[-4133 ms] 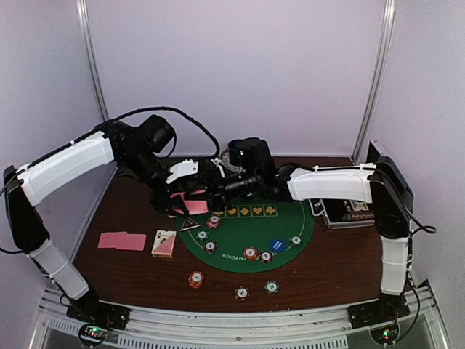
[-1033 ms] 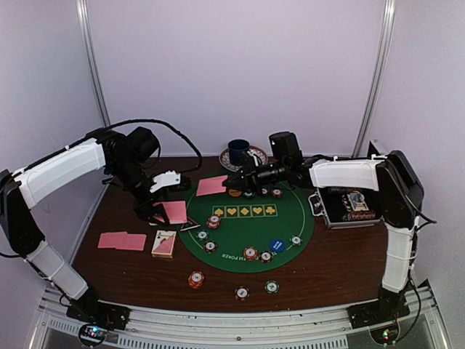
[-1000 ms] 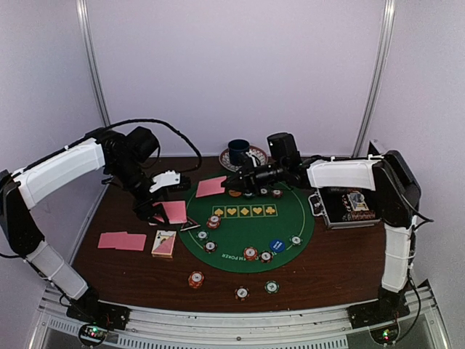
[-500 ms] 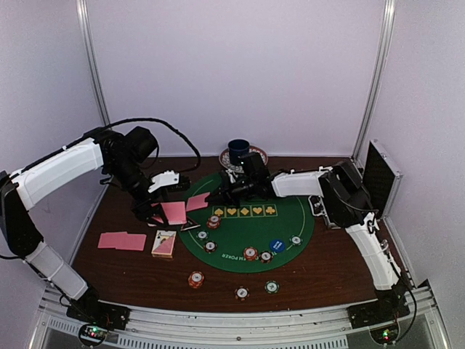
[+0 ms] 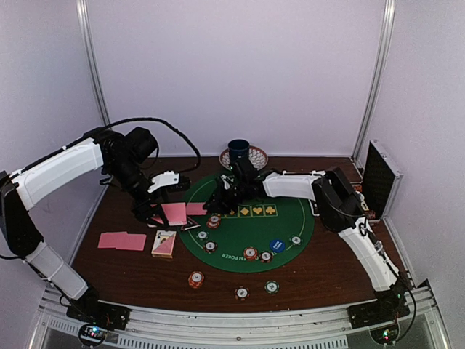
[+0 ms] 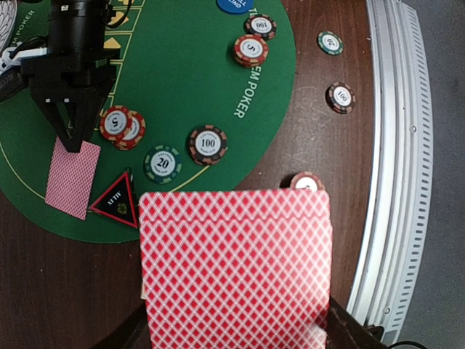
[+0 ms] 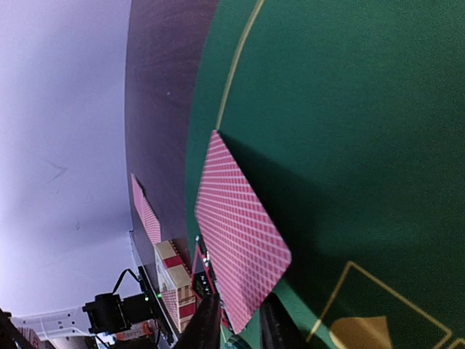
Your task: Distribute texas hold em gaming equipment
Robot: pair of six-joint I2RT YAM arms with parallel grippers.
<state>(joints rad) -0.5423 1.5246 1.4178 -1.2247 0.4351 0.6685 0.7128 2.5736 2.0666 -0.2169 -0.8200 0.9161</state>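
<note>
My left gripper [image 5: 155,213] hovers over the mat's left edge, shut on a stack of pink-backed playing cards [image 6: 236,269] that fills its wrist view. Reaching in from the right, my right gripper [image 5: 216,201] has its tips at one pink-backed card [image 6: 73,177] tilted, its near end still raised off the felt. In the right wrist view that card's [image 7: 240,240] corner sits between slightly parted fingers. A black-red triangle marker [image 6: 116,201] lies beside it. Striped poker chips [image 6: 116,122] and a blue marker disc [image 5: 277,246] are scattered over the green mat [image 5: 290,218].
Two pink cards [image 5: 122,241] and a card box [image 5: 165,243] lie on the wood left of the mat. Three chips [image 5: 242,293] sit near the front edge. A blue cup [image 5: 238,150] on a saucer stands at the back. An open case [image 5: 379,180] stands at the right.
The right arm has come down over the left part of the mat, lowered the card to the felt and parted its jaws. The left arm has moved a little left and down.
</note>
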